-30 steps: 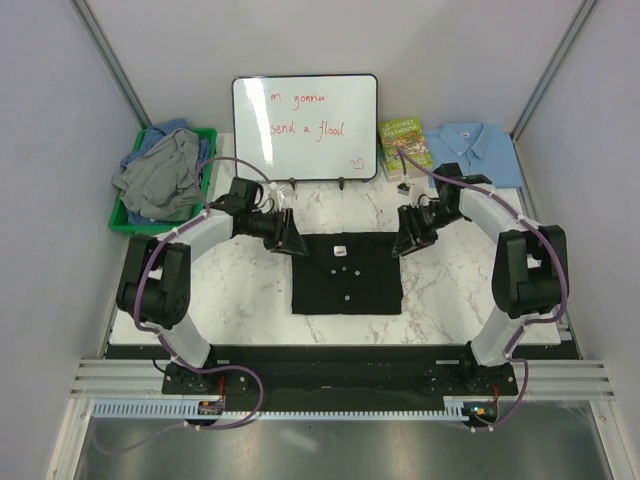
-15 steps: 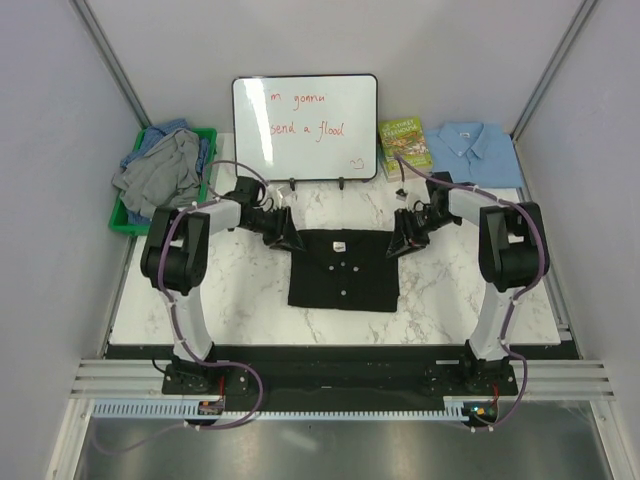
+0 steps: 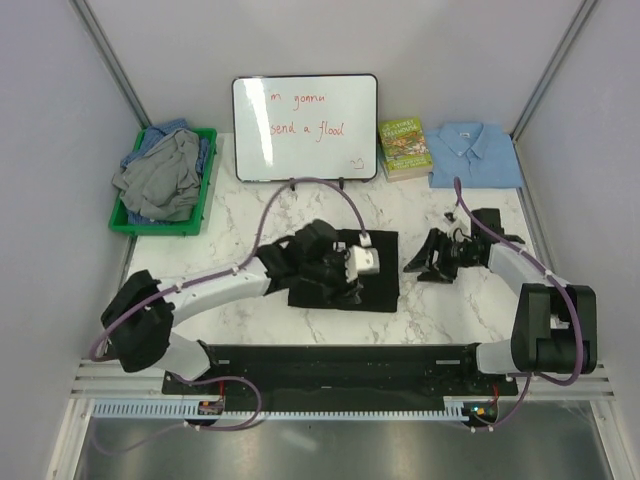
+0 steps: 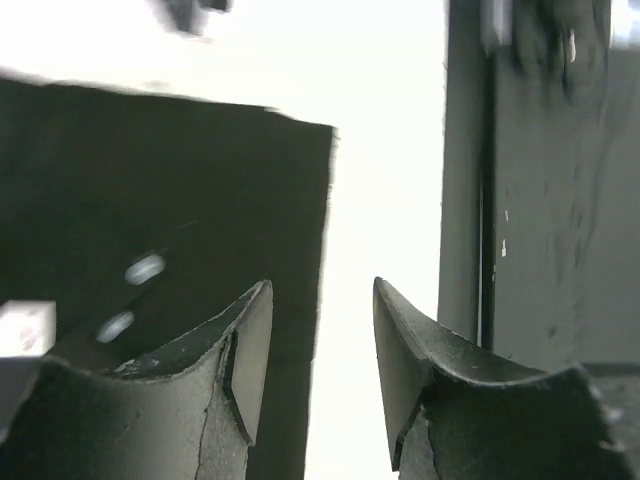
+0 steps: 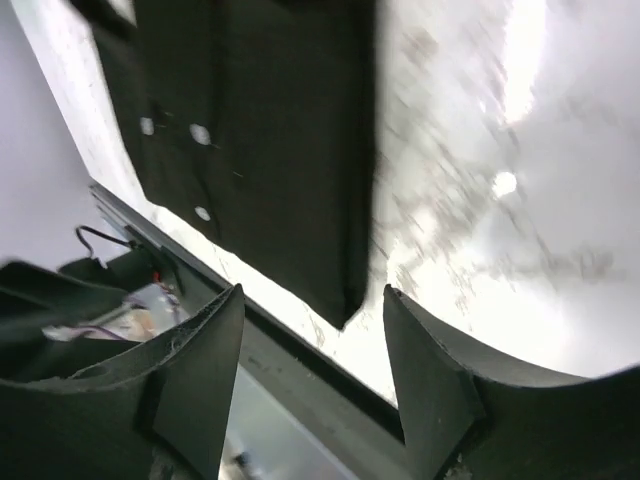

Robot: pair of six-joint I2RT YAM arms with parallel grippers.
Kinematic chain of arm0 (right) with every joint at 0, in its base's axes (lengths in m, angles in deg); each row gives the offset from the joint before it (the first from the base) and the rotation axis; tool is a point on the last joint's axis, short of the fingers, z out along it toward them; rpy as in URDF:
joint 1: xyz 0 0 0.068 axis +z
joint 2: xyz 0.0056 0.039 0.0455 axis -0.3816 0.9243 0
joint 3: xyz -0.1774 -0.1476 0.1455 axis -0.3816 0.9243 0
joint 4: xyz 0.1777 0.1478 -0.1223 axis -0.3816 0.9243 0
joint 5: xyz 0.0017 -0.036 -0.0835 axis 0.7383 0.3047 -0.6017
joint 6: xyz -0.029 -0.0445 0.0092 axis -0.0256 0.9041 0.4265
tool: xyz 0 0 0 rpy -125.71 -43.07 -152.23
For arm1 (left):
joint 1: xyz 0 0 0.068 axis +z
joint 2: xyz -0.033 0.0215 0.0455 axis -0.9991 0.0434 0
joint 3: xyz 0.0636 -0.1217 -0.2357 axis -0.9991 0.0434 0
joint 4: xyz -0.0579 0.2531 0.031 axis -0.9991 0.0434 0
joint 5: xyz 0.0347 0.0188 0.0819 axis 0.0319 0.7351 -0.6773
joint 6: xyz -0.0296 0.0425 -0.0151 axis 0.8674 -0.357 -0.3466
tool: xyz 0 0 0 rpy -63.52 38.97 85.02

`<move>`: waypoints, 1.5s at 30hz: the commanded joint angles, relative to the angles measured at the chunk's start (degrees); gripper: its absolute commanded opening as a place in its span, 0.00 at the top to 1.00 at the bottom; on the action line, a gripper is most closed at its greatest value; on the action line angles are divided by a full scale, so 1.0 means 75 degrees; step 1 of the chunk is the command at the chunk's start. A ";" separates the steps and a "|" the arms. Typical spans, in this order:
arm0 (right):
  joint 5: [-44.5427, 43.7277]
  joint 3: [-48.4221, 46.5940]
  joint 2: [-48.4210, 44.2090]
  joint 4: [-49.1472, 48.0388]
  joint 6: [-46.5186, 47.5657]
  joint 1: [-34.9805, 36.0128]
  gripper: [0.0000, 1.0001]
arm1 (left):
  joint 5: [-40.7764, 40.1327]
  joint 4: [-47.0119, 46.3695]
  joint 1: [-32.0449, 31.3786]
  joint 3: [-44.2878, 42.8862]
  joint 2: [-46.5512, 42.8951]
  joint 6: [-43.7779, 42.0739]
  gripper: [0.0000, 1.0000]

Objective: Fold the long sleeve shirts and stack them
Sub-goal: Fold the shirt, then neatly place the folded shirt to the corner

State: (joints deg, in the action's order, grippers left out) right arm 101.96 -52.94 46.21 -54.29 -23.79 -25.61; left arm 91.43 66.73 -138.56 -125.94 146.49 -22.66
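A folded black shirt (image 3: 380,285) with small pale buttons lies flat at the table's middle. My left gripper (image 3: 340,292) reaches over it, open and empty, above its front edge. In the left wrist view (image 4: 320,290) one finger is over the black shirt (image 4: 150,180) and the other over bare table. My right gripper (image 3: 415,262) is open and empty just right of the shirt. In the right wrist view (image 5: 314,292) the black shirt's (image 5: 270,120) front corner shows between the fingers. A folded light blue shirt (image 3: 475,152) lies at the back right.
A green bin (image 3: 125,222) at the back left holds crumpled grey and blue shirts (image 3: 160,175). A whiteboard (image 3: 305,127) stands at the back middle, with a green-covered book (image 3: 404,146) beside it. The black base rail (image 4: 540,220) runs along the near table edge.
Both grippers have left the black shirt's back corners. My left arm swung forward and right over the shirt. My right arm drew back to the right. The shirt lies as before.
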 commanded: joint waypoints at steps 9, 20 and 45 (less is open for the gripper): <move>-0.0002 0.1573 -0.0625 -0.1202 -0.2152 -0.0818 0.23 | -0.1876 -0.2400 -0.2369 0.0223 0.1941 -0.2613 0.52; -0.0295 0.1843 -0.0613 -0.1237 -0.2375 -0.0865 0.15 | -0.2860 -0.3068 -0.2557 -0.0281 0.2963 -0.2941 0.57; 0.0010 0.2534 0.0042 -0.2936 -0.3499 -0.0736 0.12 | -0.1854 -0.2718 -0.1713 -0.0996 0.2694 -0.1066 0.98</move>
State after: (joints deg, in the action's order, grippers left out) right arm 102.37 -35.52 44.53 -70.34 -47.46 -31.64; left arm 73.23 45.87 -152.05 -131.12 169.46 -34.11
